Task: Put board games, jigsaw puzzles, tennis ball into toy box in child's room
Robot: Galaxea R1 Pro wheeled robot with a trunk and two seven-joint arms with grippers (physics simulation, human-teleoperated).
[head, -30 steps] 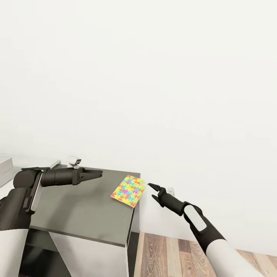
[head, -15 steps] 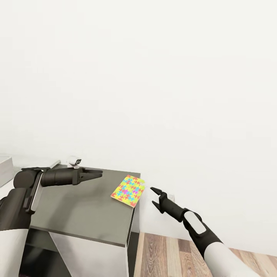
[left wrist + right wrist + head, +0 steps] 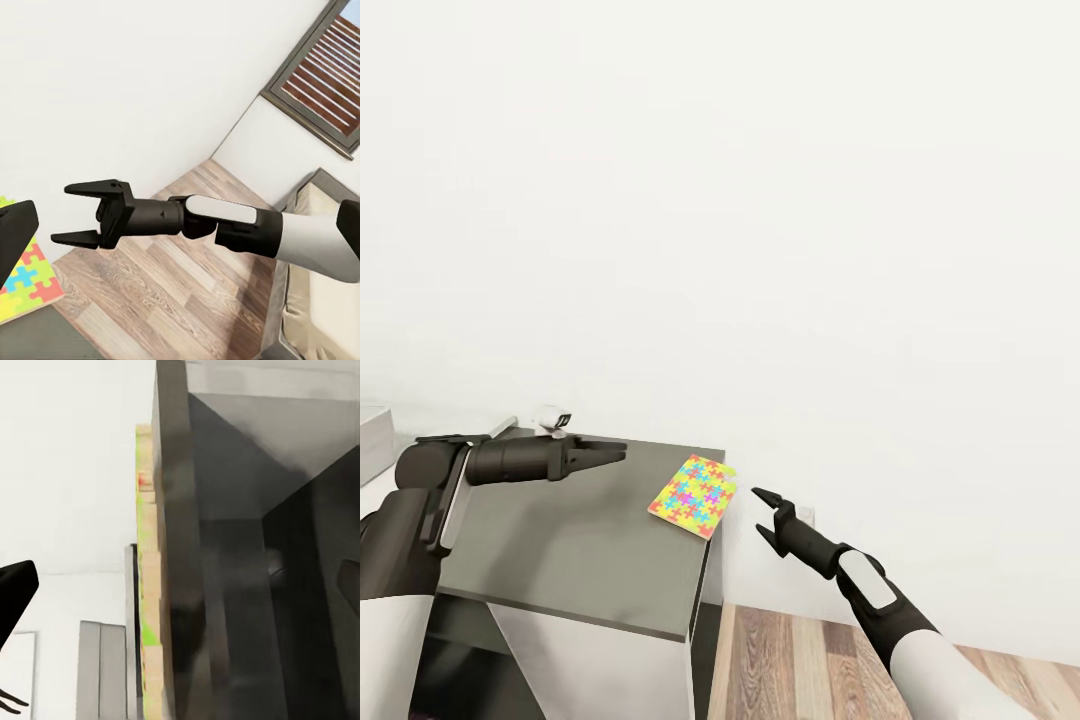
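Observation:
A jigsaw puzzle [image 3: 693,495] of yellow, pink, green and blue pieces lies flat on the far right corner of the dark grey cabinet [image 3: 580,550], its right edge reaching the cabinet's side. The left wrist view catches its corner [image 3: 22,281], and the right wrist view sees it edge-on [image 3: 148,585]. My right gripper [image 3: 758,510] hangs open in the air just right of the puzzle, a short gap away, fingers pointing at it; it also shows from the left wrist [image 3: 64,214]. My left gripper [image 3: 615,452] hovers open and empty over the cabinet top, left of the puzzle.
A white wall stands close behind. Wooden floor [image 3: 810,660] lies right of the cabinet, and a white wrist camera sits behind my right gripper. A small white object [image 3: 555,415] and a pale grey edge [image 3: 372,440] sit at far left. The bed [image 3: 322,300] shows past my right arm.
My right gripper has drawn back a little, down and to the right, away from the puzzle's corner. The left arm and the puzzle have not moved.

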